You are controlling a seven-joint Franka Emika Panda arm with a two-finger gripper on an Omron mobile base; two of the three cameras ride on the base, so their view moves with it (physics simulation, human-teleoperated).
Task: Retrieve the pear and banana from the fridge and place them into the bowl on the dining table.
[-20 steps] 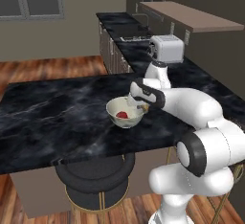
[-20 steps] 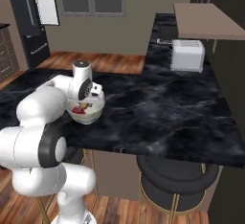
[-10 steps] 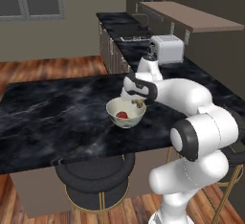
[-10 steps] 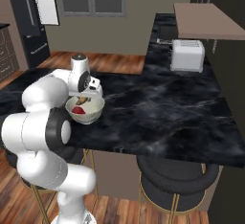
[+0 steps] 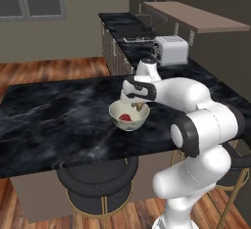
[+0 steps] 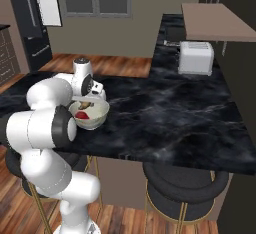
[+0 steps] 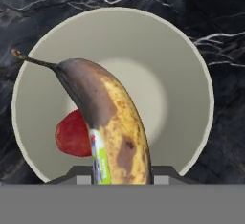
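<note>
Banana point(image 7: 112, 122), a curved yellow fruit with large brown patches, a green sticker and a dark stem, was pinched in the tool point(image 7: 122, 170), whose jaws were pressed together on its lower end. In the hand view it hung directly above the round cream-white bowl point(image 7: 191, 74), with its stem pointing toward the rim. A round red fruit point(image 7: 72, 134) already lay on the bottom of the bowl, partly hidden behind the banana; I judged it to be the pear of the task, though its colour was unusual.

Compared with the picture of one second before, the white arm had folded more: its elbow had come closer to the base and the forearm had swung across, so the hand was now more centred over the bowl point(image 5: 128, 118). This meant the carrying was nearly finished, and only the release was left to be done.

The wrist was bent down, so the tool point(image 5: 138, 106) looked almost straight into the bowl point(image 6: 92, 115) from just above its rim. The bowl stood on the black marble table with white veins point(image 5: 59, 110), near the front edge. Farther away, a silver toaster point(image 5: 170, 50) stood on the counter, and the charcoal-black fridge point(image 6: 32, 23) was well apart at the back.
</note>
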